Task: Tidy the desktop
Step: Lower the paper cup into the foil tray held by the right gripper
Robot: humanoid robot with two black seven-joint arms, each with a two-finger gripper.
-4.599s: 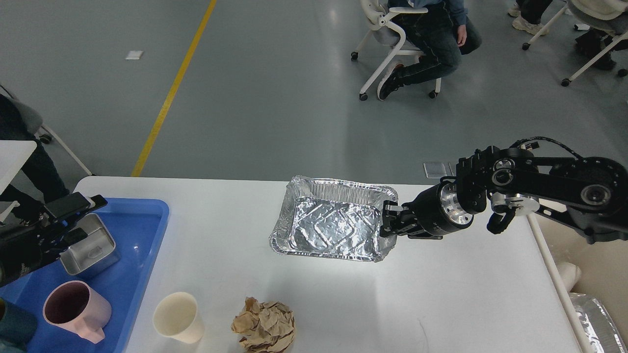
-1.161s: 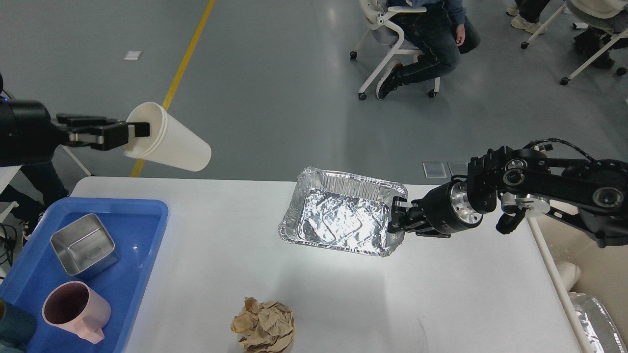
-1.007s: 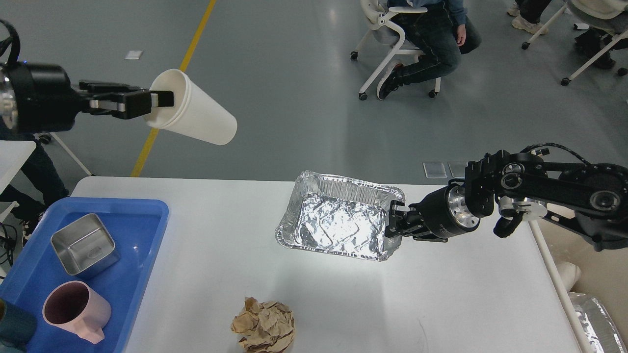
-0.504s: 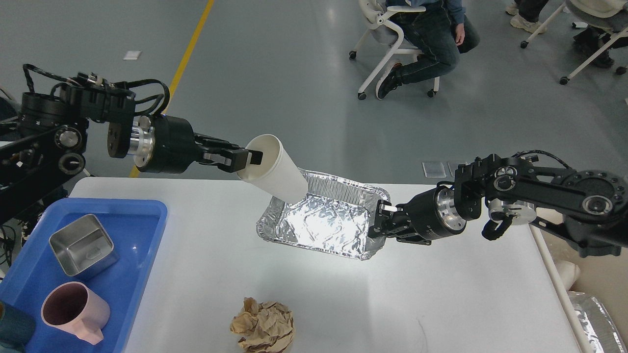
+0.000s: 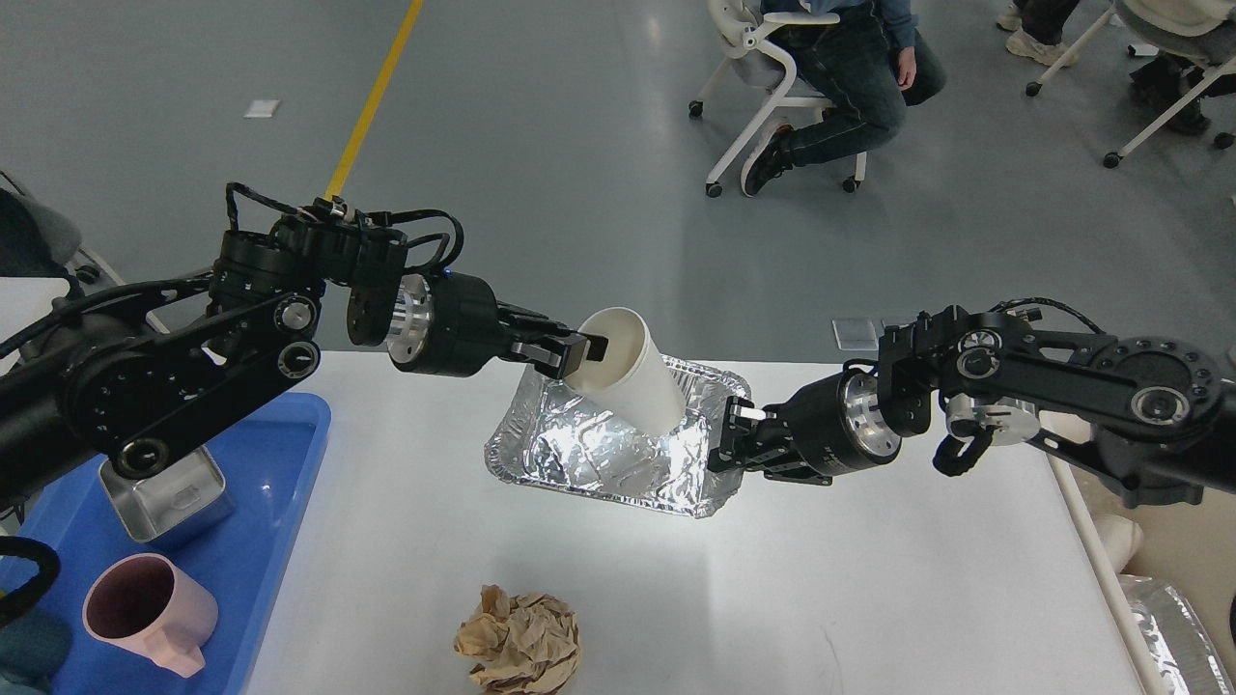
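1. Now over the middle of the large white rectangular desktop (image 5: 869, 598): a crinkled silver foil tray (image 5: 579, 454), held by its right rim in the right gripper (image 5: 726, 446), jaws closed on the rim; the tray hangs well clear of the top.
2. Above the tray's far side — a tall cream paper cup (image 5: 632, 376), pinched at its rim by the left gripper (image 5: 579, 349), one finger apparently inside the mouth, one outside.
3. Long axis of the cup tilted: mouth up and to the left, toward the left gripper; base down and to the right, still above the tray, not yet down in it.
4. Key relation for the coming move — cup directly over the tray, so likely only a lowering and a release needed, little further sideways travel.
5. Risk, as a judgement: tilted cup may roll toward the right wall once freed.
6. Left on the near edge: a crumpled brown paper ball (image 5: 519, 642), well apart from both grippers, roughly midway between the arms.
7. At far left, a blue plastic tray (image 5: 280, 483) with a steel box (image 5: 159, 497) and a pink mug (image 5: 145, 613).
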